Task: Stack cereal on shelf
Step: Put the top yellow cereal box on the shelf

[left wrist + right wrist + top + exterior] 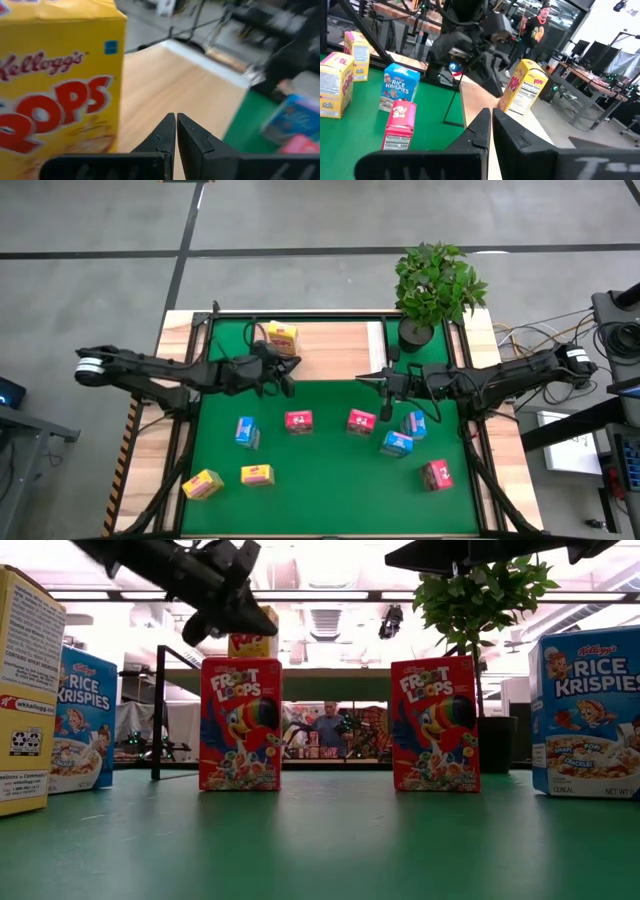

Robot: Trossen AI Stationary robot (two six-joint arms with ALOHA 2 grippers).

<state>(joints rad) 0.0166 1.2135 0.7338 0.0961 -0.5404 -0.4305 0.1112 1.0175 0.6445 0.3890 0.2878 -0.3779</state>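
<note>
High view: 1 yellow box [283, 336] stands on the shelf [335, 348] near its left end, at the mat's [320, 480] far edge. The left gripper [284, 376], pinched together and empty, sits just beside that box at the shelf's front edge. The right gripper [366, 381], also pinched and empty, is at the shelf's front edge near the white strip [378, 345]. 8 boxes remain on the mat.

Low view: 2 red boxes [241, 723] stand upright mid-mat.

Left wrist view: closed fingers [162, 135] beside the yellow box.

Right wrist view: closed fingers [480, 127] over the shelf's end.
</note>
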